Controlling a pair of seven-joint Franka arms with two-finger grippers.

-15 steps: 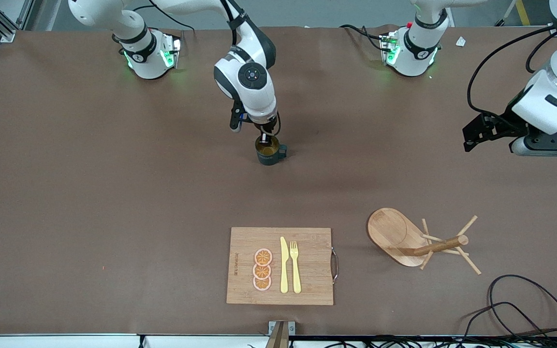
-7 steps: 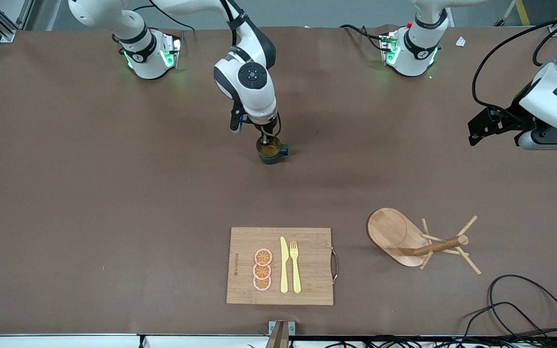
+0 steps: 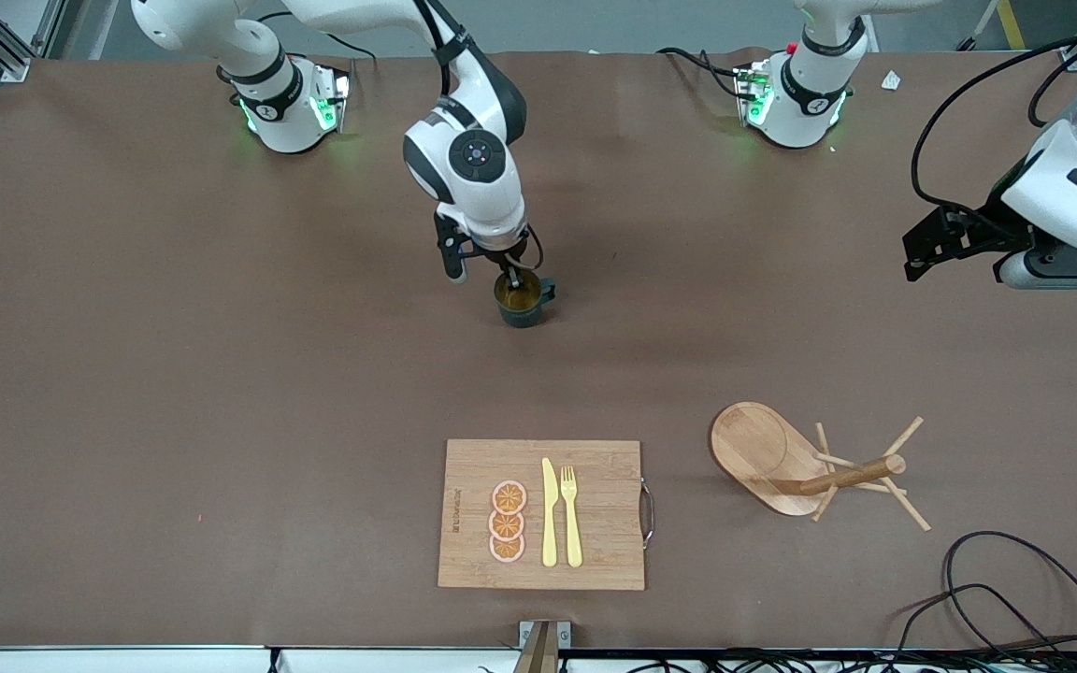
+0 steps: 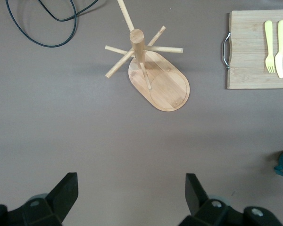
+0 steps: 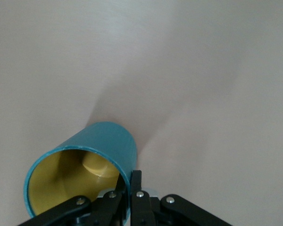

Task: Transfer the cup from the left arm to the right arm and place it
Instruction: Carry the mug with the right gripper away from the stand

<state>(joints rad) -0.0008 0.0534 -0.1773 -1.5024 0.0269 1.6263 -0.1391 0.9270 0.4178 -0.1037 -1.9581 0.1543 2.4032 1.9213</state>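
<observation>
Toward the right arm's end of the table, the right gripper [image 3: 512,278] is found over the middle strip of the brown table [image 3: 174,374], its fingers pinched together on the rim wall of the cup [image 3: 522,301], one finger inside the tan-orange interior and one outside. In the right wrist view the same pinch on the teal wall is seen from close by, with the cup [image 5: 80,176] upright in the grasp. A second ago the fingers stood wider around the rim; they have since been drawn shut, and the wrist has been shifted slightly, the cup with it. It is judged from this that the cup has now been secured by the right arm, so the grasping part of the task appears done and only the carrying and placing are left.

Nearer to the front camera, a bamboo cutting board [image 3: 543,514] is laid out, bearing three orange slices [image 3: 507,522], a yellow knife [image 3: 549,512] and a yellow fork [image 3: 571,514].

Toward the left arm's end, a wooden peg rack [image 3: 810,463] is seen standing on its base. Over bare table at that end the left gripper [image 3: 959,245] is held with its fingers spread wide and nothing between them; it has been pulled a little farther from the cup over the last second. In the left wrist view its fingers [image 4: 66,193] are seen well apart. This arm is judged to be waiting.
</observation>
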